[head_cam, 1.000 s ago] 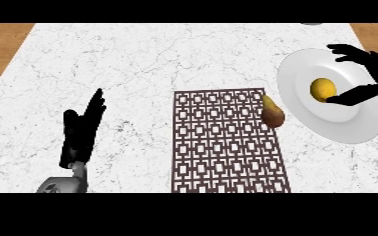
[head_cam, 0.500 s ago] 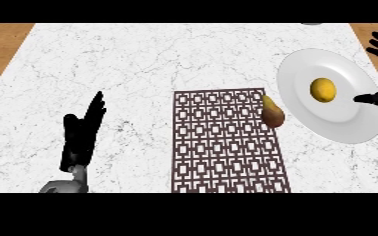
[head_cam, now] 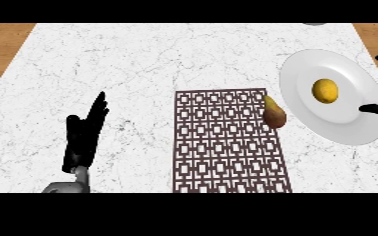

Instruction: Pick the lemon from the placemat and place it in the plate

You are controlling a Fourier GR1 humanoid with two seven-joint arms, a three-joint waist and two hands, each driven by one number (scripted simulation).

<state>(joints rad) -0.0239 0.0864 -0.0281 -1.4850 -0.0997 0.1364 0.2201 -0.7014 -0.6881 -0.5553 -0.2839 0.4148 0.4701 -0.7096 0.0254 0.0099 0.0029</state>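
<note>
The yellow lemon (head_cam: 325,90) lies on the white plate (head_cam: 306,67) at the right of the counter, with nothing touching it. The brown patterned placemat (head_cam: 229,145) lies in the middle, near the front edge. Only the tips of my right hand (head_cam: 368,108) show at the view's right edge, one over the plate's lower rim and one higher up. They are spread wide apart, clear of the lemon. My left hand (head_cam: 85,135) rests open at the lower left with its fingers straight and pointing up, holding nothing.
A brown pear-like fruit (head_cam: 275,112) lies on the placemat's right edge, just left of the plate. A small grey object (head_cam: 314,24) shows at the counter's far edge. Wooden floor (head_cam: 13,37) borders the marble top at the upper corners.
My right hand has let go of the lemon on the plate and drawn back to the right, almost out of view. The left hand has stayed still.
</note>
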